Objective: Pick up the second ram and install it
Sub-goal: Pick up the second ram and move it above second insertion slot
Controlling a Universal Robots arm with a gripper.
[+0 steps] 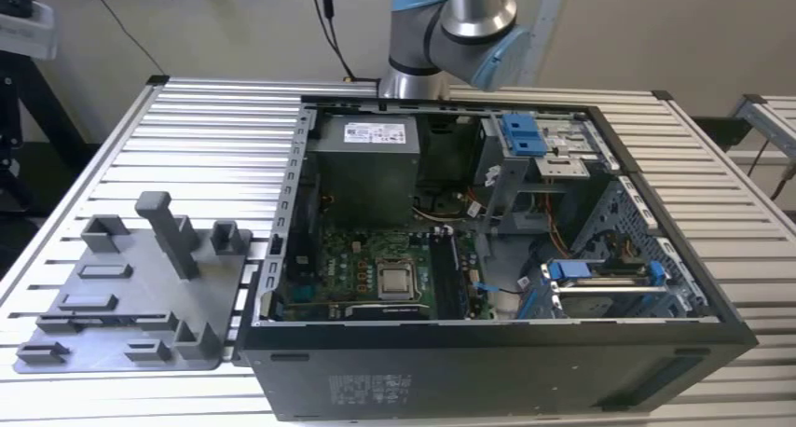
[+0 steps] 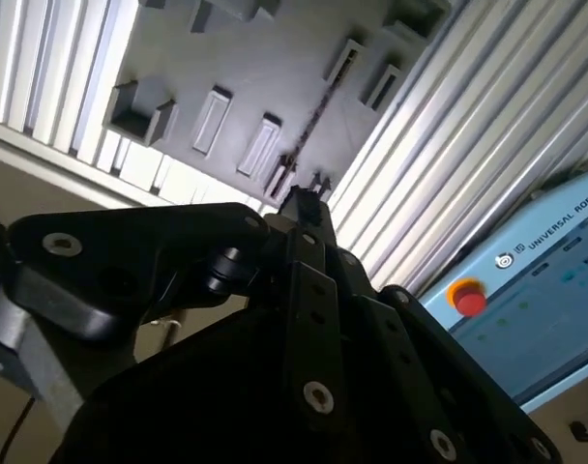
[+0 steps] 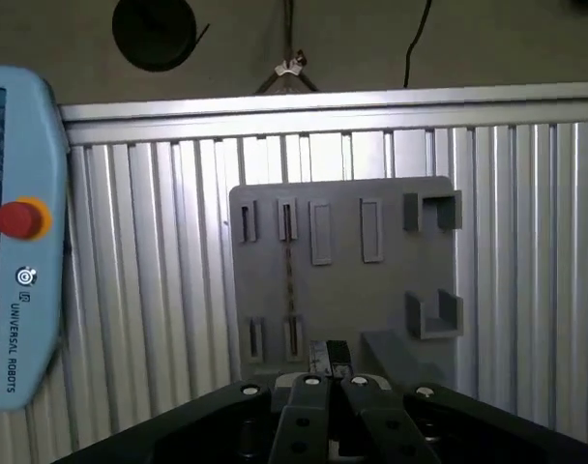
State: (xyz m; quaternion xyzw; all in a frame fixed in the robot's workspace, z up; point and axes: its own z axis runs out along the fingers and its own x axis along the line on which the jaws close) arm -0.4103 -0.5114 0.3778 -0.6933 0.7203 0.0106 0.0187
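Note:
The second ram (image 3: 289,280) is a thin dark strip standing on edge in the slots of the gray tray (image 3: 371,290), seen from above in the first wrist view. In the second wrist view the ram (image 2: 318,111) runs as a dark line across the tray (image 2: 255,68). My gripper (image 3: 329,360) hangs well above the tray, its tips just off one end of the strip, shut with nothing in it. The gripper (image 2: 308,188) tips also meet in the second wrist view. The tray (image 1: 125,296) lies at the exterior view's left, beside the open computer case (image 1: 498,371).
The case holds a motherboard (image 1: 373,268) with long dark slots (image 1: 454,268), a power supply (image 1: 363,166) and blue-latched bays. The arm (image 1: 467,26) rises behind the case. A teach pendant (image 3: 14,280) with a red button lies on the slatted table (image 3: 526,242). The tray has upright posts (image 1: 168,231).

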